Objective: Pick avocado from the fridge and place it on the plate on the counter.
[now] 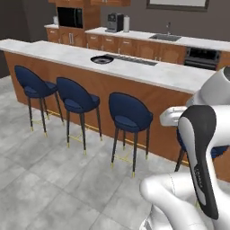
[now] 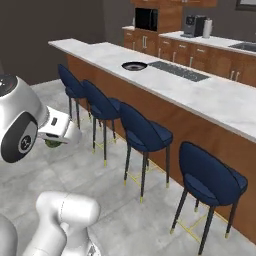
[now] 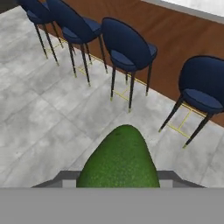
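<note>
A dark green avocado [image 3: 120, 159] sits between the two dark finger tips of my gripper [image 3: 118, 180], which is shut on it. In the right base view the avocado [image 2: 51, 144] peeks out under the white hand, above the floor and left of the stools. The round dark plate [image 1: 102, 59] with a white ring lies on the long white marble counter [image 1: 157, 74], beside the black cooktop [image 1: 133, 59]. From the right the plate [image 2: 134, 65] sits on the counter [image 2: 215, 97], far beyond the gripper. The fridge is out of view.
Several navy stools [image 1: 130, 117] [image 2: 145, 135] [image 3: 127, 46] line the counter's brown wood front between me and the plate. Grey tiled floor [image 3: 39, 109] lies below the hand. A back counter with sink [image 1: 165, 37] and coffee machine [image 1: 114, 21] stands behind.
</note>
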### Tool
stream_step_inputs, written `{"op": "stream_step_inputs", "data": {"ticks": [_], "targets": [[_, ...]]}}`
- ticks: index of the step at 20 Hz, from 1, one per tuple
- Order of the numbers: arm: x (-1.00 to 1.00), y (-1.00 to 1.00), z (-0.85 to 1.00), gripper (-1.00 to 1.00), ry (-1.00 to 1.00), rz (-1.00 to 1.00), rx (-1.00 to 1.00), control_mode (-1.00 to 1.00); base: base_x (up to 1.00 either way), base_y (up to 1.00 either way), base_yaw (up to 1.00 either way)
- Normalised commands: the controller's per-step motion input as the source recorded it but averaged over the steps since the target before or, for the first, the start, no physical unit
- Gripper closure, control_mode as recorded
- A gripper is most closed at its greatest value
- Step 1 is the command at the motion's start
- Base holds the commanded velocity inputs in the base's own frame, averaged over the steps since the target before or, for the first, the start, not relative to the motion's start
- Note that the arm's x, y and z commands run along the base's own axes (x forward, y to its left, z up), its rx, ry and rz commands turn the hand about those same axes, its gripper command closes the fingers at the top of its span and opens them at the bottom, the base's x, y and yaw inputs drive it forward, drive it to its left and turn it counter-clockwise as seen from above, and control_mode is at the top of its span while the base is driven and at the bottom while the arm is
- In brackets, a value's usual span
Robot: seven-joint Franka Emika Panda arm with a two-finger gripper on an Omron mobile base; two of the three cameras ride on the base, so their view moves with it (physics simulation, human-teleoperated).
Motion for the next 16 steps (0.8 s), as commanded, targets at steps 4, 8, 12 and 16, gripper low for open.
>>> {"op": "stream_step_inputs", "data": {"ticks": [4, 8, 12, 16], "targets": [[0.0, 0.0, 0.0, 1.0, 0.0, 0.0, 0.0, 1.0, 1.0, 0.59, 0.18], [0.0, 0.0, 0.0, 1.0, 0.0, 0.0, 0.0, 1.0, 1.0, 0.95, 0.02], [0.0, 0.0, 0.0, 1.0, 0.0, 0.0, 0.0, 1.0, 1.0, 1.0, -0.14], [0.0, 0.0, 0.0, 1.0, 0.0, 0.0, 0.0, 1.0, 1.0, 1.0, -0.3]]}}
